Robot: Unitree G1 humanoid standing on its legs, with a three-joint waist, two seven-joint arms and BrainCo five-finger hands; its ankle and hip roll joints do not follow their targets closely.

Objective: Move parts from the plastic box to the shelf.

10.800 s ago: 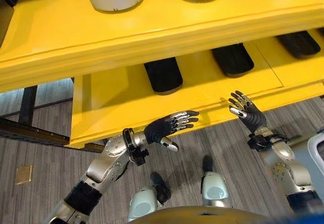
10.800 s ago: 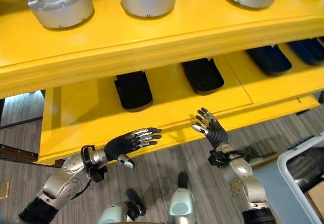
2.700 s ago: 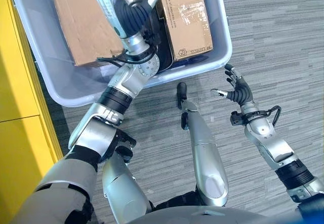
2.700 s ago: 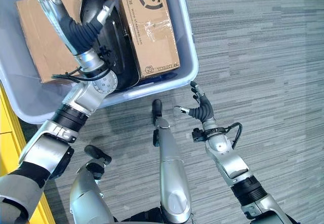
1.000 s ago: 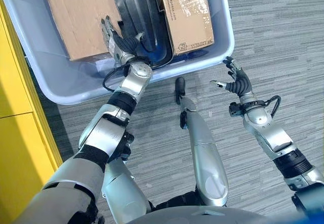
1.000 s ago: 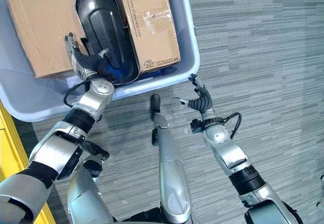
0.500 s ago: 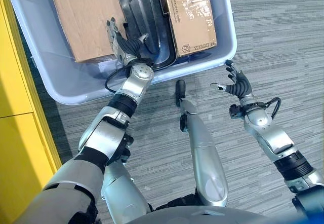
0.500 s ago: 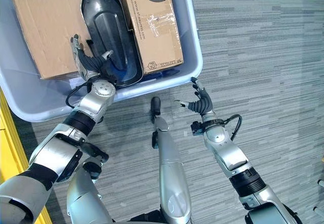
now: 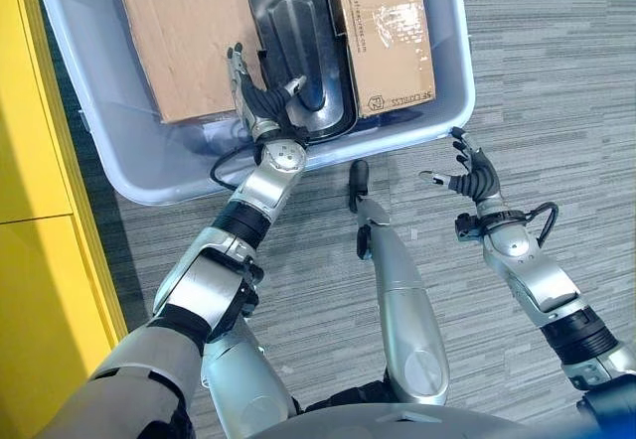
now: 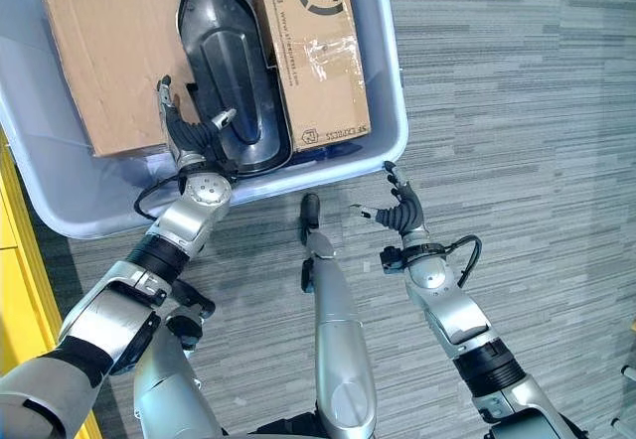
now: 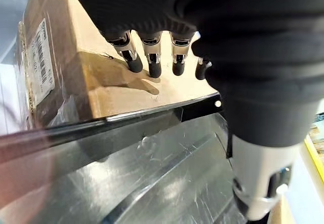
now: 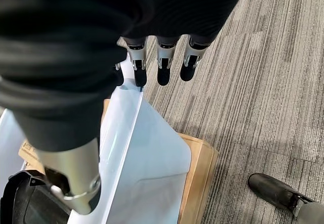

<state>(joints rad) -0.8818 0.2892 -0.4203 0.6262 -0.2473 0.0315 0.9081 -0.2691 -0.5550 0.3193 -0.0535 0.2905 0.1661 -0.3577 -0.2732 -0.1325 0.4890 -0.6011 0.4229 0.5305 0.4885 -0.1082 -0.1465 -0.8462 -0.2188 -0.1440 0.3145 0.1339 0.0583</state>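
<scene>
A grey-blue plastic box point(image 9: 409, 143) stands on the floor. It holds a long black glossy part point(image 9: 303, 42) wedged between two cardboard boxes point(image 9: 184, 32) point(image 9: 393, 32). My left hand point(image 9: 260, 103) reaches into the box at the part's near left edge. Its straight fingers point(image 11: 152, 68) lie along the left cardboard box point(image 11: 76, 57), and its thumb point(image 11: 258, 183) is over the part's hollow point(image 11: 152, 173), so the rim runs between them. My right hand point(image 9: 475, 173) hovers open over the carpet, just off the box's near right corner point(image 12: 147, 153).
The yellow shelf point(image 9: 30, 211) runs down the left edge, close to the plastic box. A wooden board point(image 12: 200, 168) shows under the box's corner. Grey striped carpet point(image 10: 517, 111) spreads to the right of the box.
The view has turned from the yellow shelf to the plastic box. My left hand has come down from above the box to the black part's edge. My right hand has stayed open.
</scene>
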